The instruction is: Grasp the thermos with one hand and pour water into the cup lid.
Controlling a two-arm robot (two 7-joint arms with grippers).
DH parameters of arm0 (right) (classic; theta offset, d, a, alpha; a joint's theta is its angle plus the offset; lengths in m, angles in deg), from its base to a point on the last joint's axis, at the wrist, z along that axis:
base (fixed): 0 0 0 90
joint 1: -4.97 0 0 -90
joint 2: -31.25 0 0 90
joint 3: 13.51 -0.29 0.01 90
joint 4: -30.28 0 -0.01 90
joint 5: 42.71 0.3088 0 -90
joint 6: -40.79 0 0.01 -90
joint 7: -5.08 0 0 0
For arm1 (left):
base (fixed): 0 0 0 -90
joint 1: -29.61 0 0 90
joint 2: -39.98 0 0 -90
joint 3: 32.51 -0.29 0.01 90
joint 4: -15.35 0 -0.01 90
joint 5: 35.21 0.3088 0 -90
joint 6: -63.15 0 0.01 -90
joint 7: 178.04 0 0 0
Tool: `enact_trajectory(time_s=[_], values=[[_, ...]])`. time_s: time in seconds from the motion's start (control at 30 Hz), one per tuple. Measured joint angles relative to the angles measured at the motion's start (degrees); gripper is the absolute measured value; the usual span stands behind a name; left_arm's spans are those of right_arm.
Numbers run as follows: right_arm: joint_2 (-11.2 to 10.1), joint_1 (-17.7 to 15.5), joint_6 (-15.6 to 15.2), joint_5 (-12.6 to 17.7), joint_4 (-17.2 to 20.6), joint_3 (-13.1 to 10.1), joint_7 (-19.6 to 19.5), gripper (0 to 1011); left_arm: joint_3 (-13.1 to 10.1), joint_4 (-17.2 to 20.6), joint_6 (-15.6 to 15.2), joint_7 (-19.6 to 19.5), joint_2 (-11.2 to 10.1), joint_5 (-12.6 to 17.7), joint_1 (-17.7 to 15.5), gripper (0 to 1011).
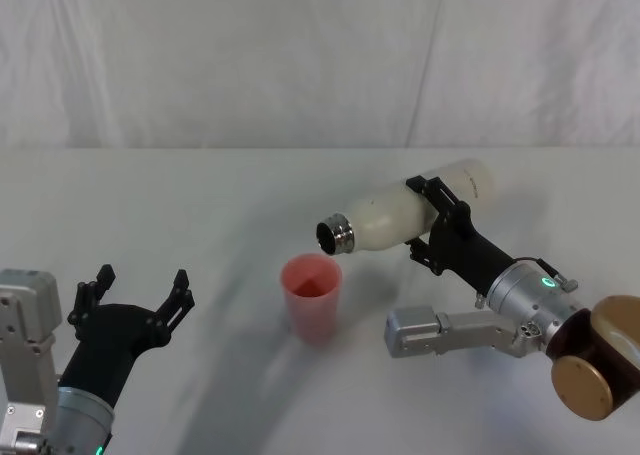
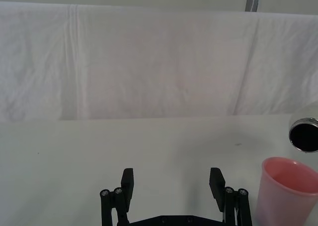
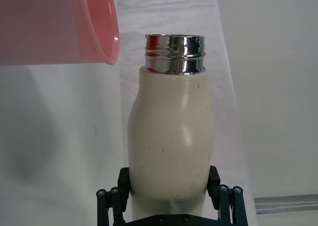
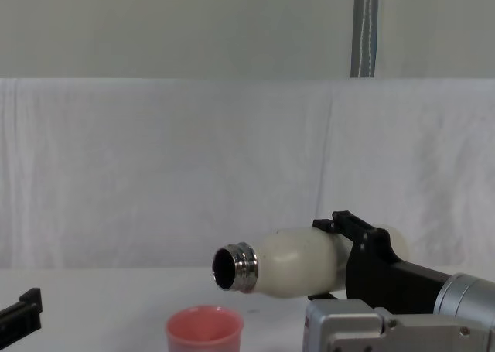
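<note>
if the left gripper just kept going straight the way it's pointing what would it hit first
Probably nothing on the table: the open left gripper faces bare tabletop up to the white backdrop cloth. The cup lid sits off to the side of that line, though depth is unclear.

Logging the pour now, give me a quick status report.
Right end effector shut on bottle, tipped near level, steel neck over pink cup. Left end effector open, idle over table. No water visible; nothing in the way.

Thermos (image 1: 400,215) tipped sideways in right gripper (image 1: 432,218), mouth above and just right of cup lid (image 1: 312,295). Cup lid stands on table (image 1: 200,205). Left gripper (image 1: 135,300) well left, seemingly nearer the robot.
</note>
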Motion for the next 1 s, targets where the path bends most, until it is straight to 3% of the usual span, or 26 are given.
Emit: enact_trajectory(time_s=[1.0], values=[[-0.4,0.5,0.2,-1.2,-0.2,1.0,-0.9,952,0.0,0.0,0.0,0.0,0.0,0.0,0.0,1001]])
